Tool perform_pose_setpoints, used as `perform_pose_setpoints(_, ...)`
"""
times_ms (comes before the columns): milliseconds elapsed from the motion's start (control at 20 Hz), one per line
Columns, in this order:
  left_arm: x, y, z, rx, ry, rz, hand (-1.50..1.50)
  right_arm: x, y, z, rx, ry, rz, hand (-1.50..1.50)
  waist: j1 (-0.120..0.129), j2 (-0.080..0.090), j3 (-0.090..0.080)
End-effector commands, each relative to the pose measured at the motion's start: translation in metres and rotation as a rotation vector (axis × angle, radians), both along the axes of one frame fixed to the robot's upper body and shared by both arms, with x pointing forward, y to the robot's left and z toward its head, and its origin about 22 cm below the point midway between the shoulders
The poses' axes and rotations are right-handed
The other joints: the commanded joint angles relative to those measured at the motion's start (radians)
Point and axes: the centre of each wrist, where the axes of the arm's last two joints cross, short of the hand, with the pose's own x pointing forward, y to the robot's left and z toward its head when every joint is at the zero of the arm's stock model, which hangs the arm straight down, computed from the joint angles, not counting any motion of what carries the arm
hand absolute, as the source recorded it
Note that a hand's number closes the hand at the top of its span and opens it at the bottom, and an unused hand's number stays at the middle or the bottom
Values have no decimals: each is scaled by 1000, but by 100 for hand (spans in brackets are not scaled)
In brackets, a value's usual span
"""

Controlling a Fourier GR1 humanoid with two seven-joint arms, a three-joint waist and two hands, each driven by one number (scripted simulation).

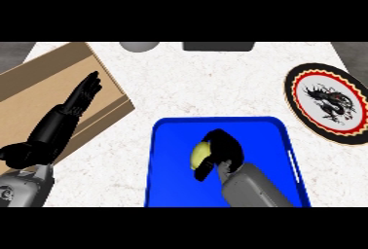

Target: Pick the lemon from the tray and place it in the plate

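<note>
**Right hand on lemon, in tray**

Right hand (pixel 224 151) comes in from the lower edge, fingers curled round the yellow lemon (pixel 198 154) over the blue tray (pixel 167 185). Left hand (pixel 66 115) flat, fingers straight, over the brown board (pixel 43 82). Patterned plate (pixel 328 102) well apart, at right.

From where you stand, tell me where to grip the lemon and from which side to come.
Grip the lemon across its rounded middle, coming from above and its right. It lies on the blue tray, and the right hand already curls over it from that side, so its left face shows.
</note>
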Motion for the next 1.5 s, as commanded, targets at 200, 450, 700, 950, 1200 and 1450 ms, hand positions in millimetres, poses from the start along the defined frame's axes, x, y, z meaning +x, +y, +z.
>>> perform_pose_setpoints(200,2,-12,2,-1,-18,-42,0,65,-5,2,-432,-194,-216,150,50,33,13)
perform_pose_setpoints(450,4,-15,4,-3,-17,-59,0,99,13,34,-579,-381,-272,150,61,32,13)
perform_pose_setpoints(700,1,-17,-12,0,-13,-45,0,113,41,67,-635,-493,-306,150,48,28,13)
perform_pose_setpoints(950,6,-17,-5,-11,-11,-9,0,122,54,106,-624,-594,-363,150,26,20,14)
perform_pose_setpoints(1200,3,3,2,-2,8,-3,0,128,53,121,-706,-650,-440,150,9,13,13)
perform_pose_setpoints(1450,5,0,0,-17,1,17,0,143,16,134,-770,-708,-486,150,-7,13,14)
